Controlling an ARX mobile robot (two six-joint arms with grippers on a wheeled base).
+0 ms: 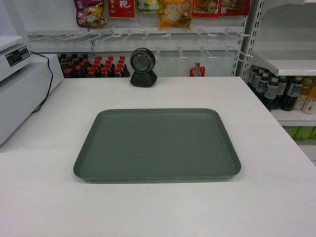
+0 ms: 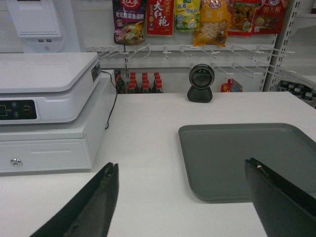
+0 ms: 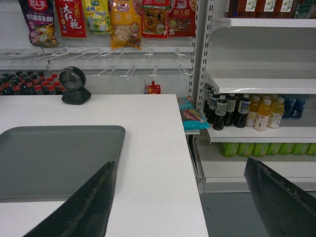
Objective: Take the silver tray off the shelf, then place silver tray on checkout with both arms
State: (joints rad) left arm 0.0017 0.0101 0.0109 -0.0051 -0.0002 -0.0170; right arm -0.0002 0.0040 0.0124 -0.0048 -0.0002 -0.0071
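The silver tray (image 1: 158,143) lies flat on the white checkout (image 1: 158,207), in the middle of the counter, empty. In the left wrist view the tray (image 2: 247,158) sits to the right, and my left gripper (image 2: 181,168) is open above the bare counter at the tray's near left corner, holding nothing. Seen from the right wrist, the tray (image 3: 54,160) is at the left. My right gripper (image 3: 180,165) is open over the checkout's right edge (image 3: 190,163), empty. The shelf (image 3: 256,81) stands to the right with bottles beneath. Neither gripper shows in the head view.
A black round scanner (image 1: 143,67) stands at the counter's back. A white cash register (image 2: 47,108) with a drawer occupies the left side. Soy sauce bottles (image 1: 94,66) and hanging snack packs (image 1: 174,12) line the back wall. Drink bottles (image 3: 247,111) fill the right shelving.
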